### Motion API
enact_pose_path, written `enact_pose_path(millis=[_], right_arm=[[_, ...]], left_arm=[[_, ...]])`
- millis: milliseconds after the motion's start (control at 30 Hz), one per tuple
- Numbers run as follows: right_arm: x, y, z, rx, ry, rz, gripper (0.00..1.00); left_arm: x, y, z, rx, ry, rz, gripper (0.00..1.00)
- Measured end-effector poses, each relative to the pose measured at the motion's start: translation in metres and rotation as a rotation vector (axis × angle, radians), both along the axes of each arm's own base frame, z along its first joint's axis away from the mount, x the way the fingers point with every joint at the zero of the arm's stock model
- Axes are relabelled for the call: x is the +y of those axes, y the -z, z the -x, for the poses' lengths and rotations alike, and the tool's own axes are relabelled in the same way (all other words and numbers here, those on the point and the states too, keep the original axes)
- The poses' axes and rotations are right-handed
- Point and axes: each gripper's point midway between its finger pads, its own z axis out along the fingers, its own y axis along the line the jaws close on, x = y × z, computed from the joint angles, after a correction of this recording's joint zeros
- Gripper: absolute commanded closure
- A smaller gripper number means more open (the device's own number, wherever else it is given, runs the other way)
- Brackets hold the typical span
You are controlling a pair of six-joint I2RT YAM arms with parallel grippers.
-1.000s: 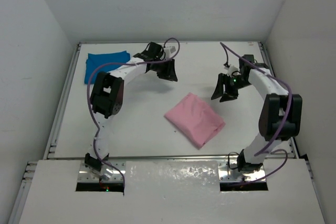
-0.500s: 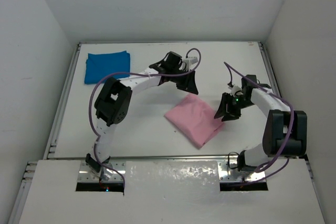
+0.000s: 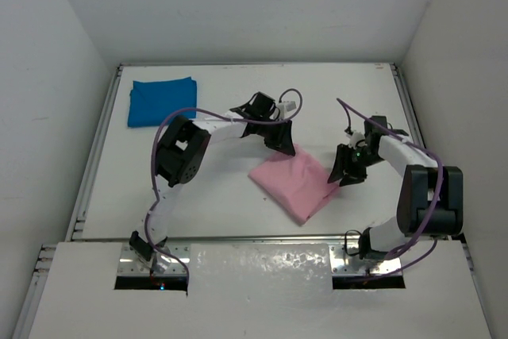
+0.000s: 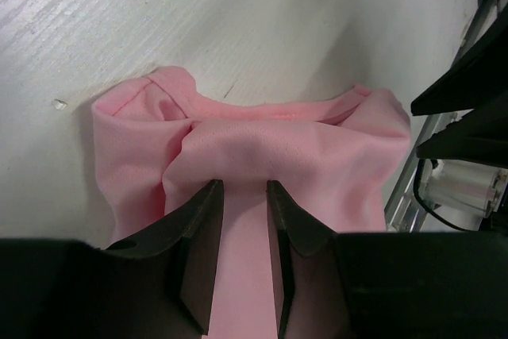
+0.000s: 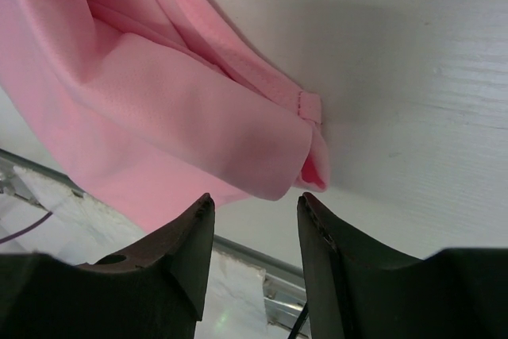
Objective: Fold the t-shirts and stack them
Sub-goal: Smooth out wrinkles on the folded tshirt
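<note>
The light pink t-shirt [image 3: 295,182] lies folded in a rough diamond at the table's middle. The bright blue t-shirt [image 3: 162,101] lies as a folded rectangle at the far left. My left gripper [image 3: 282,142] is down on the pink shirt's far corner. In the left wrist view its jaws [image 4: 244,188] stand narrow, with pink cloth [image 4: 262,140] filling the gap and bunching at the tips. My right gripper [image 3: 347,172] is at the shirt's right corner. In the right wrist view it [image 5: 254,200] is open, with the folded corner [image 5: 305,156] just beyond the tips, not gripped.
A metal rail [image 3: 432,180] runs along the table's right edge near the right arm, and another [image 3: 94,156] along the left edge. White walls enclose the table on three sides. The left arm's purple cable [image 3: 230,117] loops over the table's middle.
The left gripper moved a short way down and forward to the pink shirt's far corner and closed in on the cloth. The right gripper dropped forward to the shirt's right corner.
</note>
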Motion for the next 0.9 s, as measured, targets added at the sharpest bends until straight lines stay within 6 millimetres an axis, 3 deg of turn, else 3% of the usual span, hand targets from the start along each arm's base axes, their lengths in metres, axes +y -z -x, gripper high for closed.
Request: enact_pose_path(millis=[367, 433, 533, 567, 900], right_arm=[[0.002, 0.012, -0.005, 0.008, 0.012, -0.015, 0.58], [0.004, 0.014, -0.005, 0.007, 0.014, -0.025, 0.65], [0.007, 0.014, -0.006, 0.005, 0.02, -0.045, 0.97], [0.008, 0.014, -0.006, 0.006, 0.027, -0.049, 1.0], [-0.002, 0.013, 0.006, 0.063, 0.055, 0.002, 1.0]], left_arm=[[0.0, 0.014, -0.004, -0.005, -0.025, -0.031, 0.74], [0.0, 0.014, -0.004, -0.006, -0.028, -0.033, 0.74], [0.001, 0.015, -0.005, -0.01, -0.032, -0.038, 0.74], [0.001, 0.015, -0.006, -0.011, -0.035, -0.04, 0.74], [0.009, 0.025, -0.017, -0.055, -0.09, -0.108, 0.77]])
